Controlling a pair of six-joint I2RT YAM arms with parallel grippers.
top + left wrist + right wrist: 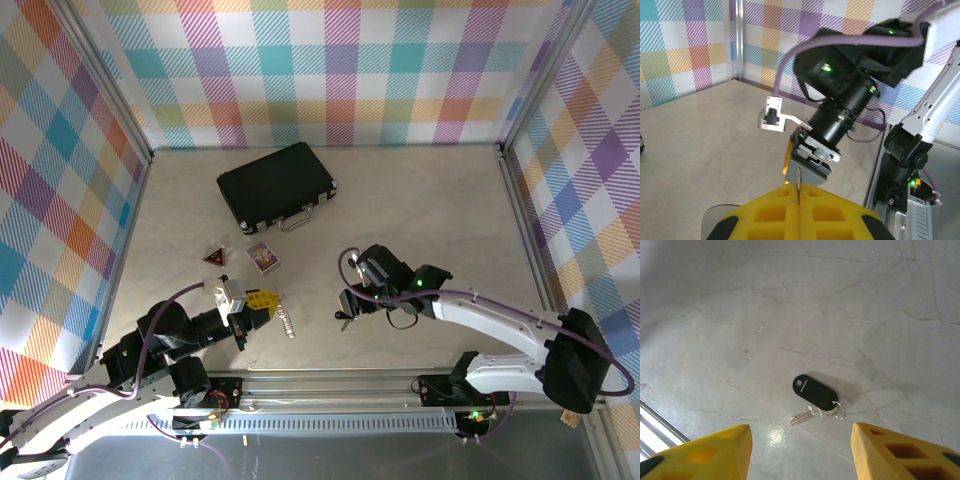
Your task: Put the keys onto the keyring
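Key point(801, 416) on table point(790, 300) below parted right fingers point(705, 455)

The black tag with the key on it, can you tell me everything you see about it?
The black tag is a smooth oval, plastic by its look, with a small pale mark near one end. A thin metal ring at its other end carries one silvery key. It all lies flat on the pale table, and nothing else touches it.

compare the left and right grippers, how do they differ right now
Left gripper has its yellow fingers pressed together; right gripper has them spread apart. Left gripper points roughly level toward the right arm; right gripper looks down at a black-tagged key lying free. Both have yellow fingers.
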